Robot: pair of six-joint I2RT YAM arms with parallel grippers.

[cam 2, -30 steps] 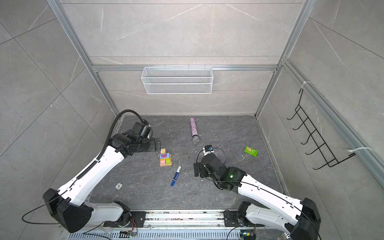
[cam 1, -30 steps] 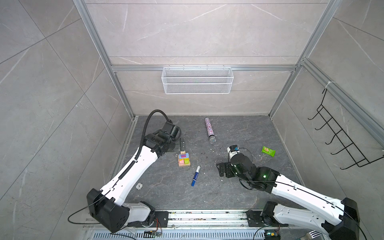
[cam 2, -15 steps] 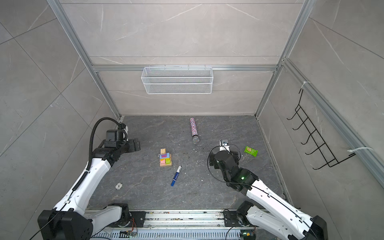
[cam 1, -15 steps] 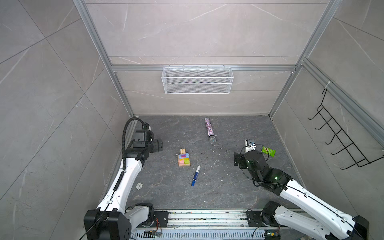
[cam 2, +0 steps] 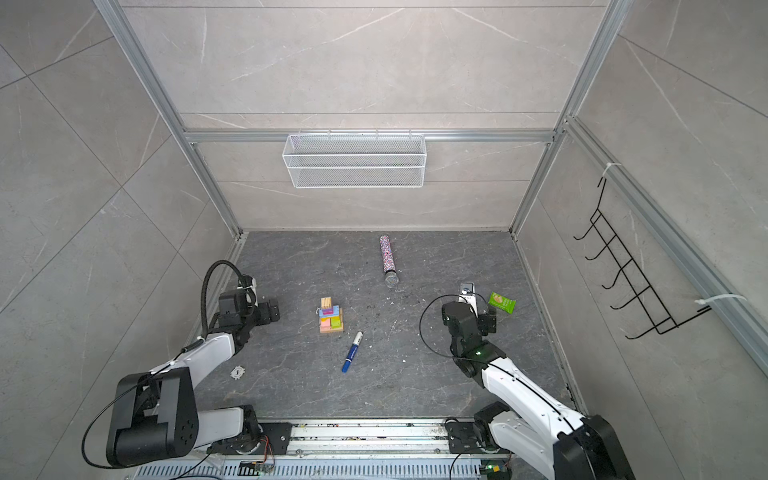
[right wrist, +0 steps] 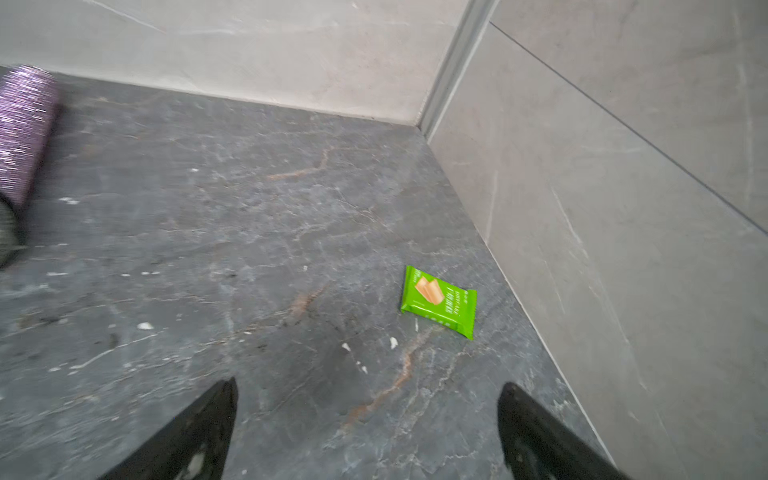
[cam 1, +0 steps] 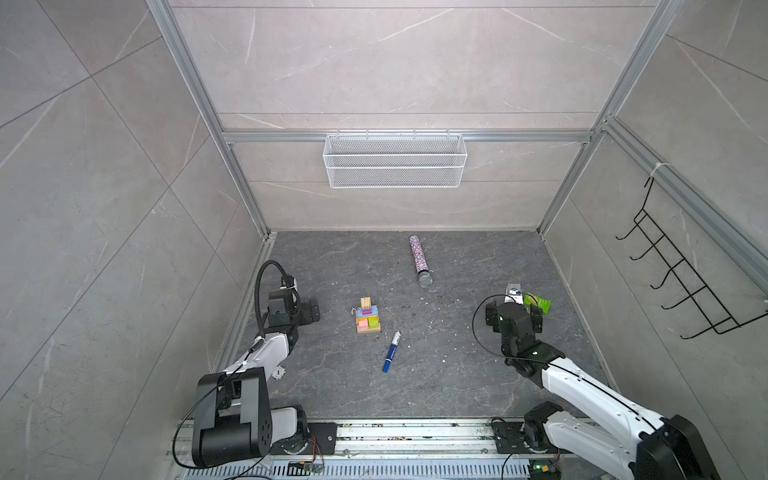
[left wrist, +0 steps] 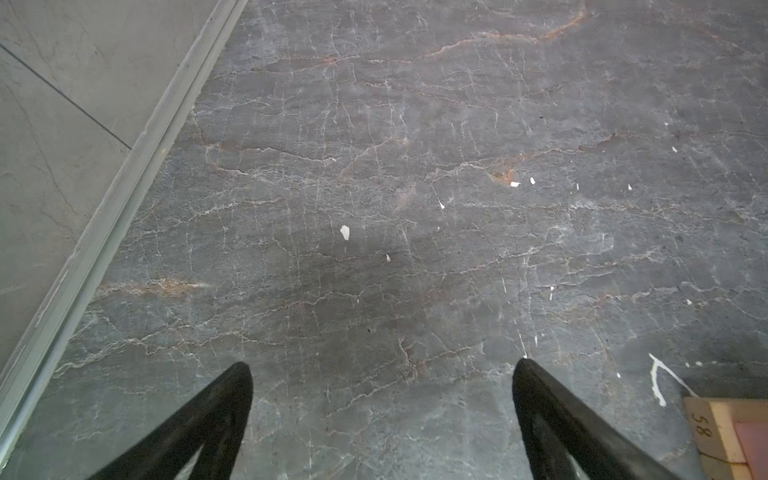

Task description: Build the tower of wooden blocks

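The tower [cam 1: 368, 320] [cam 2: 331, 320] stands left of the floor's middle in both top views. Tan bars form its base, pink and lime-green wood blocks lie above them, smaller purple and blue pieces come higher, and a tan cube [cam 1: 365, 302] sits on top. My left gripper [cam 1: 296, 312] [left wrist: 382, 368] is open and empty, to the left of the tower near the left wall. A corner of the tower's tan and pink base [left wrist: 723, 432] shows in the left wrist view. My right gripper [cam 1: 514, 309] [right wrist: 370, 386] is open and empty over bare floor at the right.
A blue-and-white marker pen [cam 1: 392, 351] lies just in front of the tower. A glittery tube [cam 1: 419, 259] [right wrist: 23, 133] lies at the back. A green snack packet [cam 1: 538, 302] [right wrist: 438, 301] lies beside the right gripper. A wire basket [cam 1: 395, 160] and a hook rack [cam 1: 681, 286] hang on the walls.
Both arms have drawn back from the tower: the left gripper toward the left wall, the right gripper toward the right by the green packet. The tower has not moved.
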